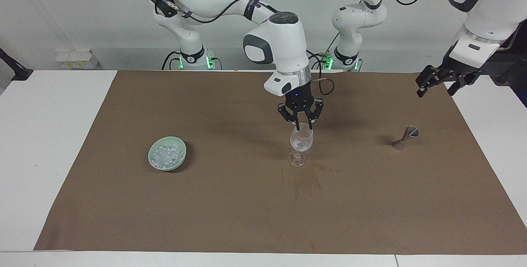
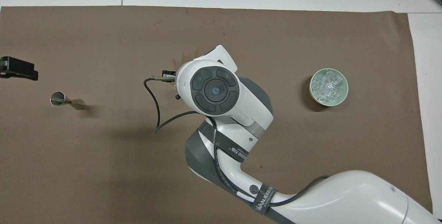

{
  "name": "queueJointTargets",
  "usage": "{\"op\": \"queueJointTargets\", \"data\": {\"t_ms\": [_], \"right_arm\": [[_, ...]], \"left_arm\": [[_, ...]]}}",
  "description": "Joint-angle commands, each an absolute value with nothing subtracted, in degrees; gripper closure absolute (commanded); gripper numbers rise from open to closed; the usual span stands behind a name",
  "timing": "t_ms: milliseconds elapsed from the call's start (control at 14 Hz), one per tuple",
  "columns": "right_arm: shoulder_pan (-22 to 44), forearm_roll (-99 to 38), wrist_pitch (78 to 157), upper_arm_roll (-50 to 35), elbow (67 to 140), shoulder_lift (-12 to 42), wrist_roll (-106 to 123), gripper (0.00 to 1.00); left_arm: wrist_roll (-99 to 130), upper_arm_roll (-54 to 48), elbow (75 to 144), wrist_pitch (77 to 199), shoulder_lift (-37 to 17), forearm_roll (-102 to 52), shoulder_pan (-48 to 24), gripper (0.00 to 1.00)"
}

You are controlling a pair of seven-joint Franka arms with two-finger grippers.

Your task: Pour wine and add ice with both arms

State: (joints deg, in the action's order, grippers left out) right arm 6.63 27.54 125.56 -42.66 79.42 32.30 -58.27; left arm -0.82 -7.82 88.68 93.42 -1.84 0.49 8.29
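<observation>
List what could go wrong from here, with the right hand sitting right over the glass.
1. The right hand has its fingertips at the rim of the stemmed glass; any sideways move could tip it on its narrow foot.
2. A cube dropped from there might bounce out onto the brown mat, which already carries a stain beside the glass.
3. The jigger stands upright below the waiting left hand, where a bump could tip it.
</observation>
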Motion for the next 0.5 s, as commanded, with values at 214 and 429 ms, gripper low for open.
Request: {"op": "queueJointTargets", "data": {"t_ms": [214, 429], "right_arm": [[4.9, 31.8, 125.9, -43.1, 77.3, 31.9, -58.1, 0.00], [3.6, 32.5, 125.8, -40.7, 77.4, 29.9, -53.9, 0.00]], "left_arm": [[-1.1, -7.1, 88.8, 94.9, -2.0, 1.1, 7.4, 0.00], [-1.1, -7.1, 88.8, 95.0, -2.0, 1.1, 7.4, 0.00]]}}
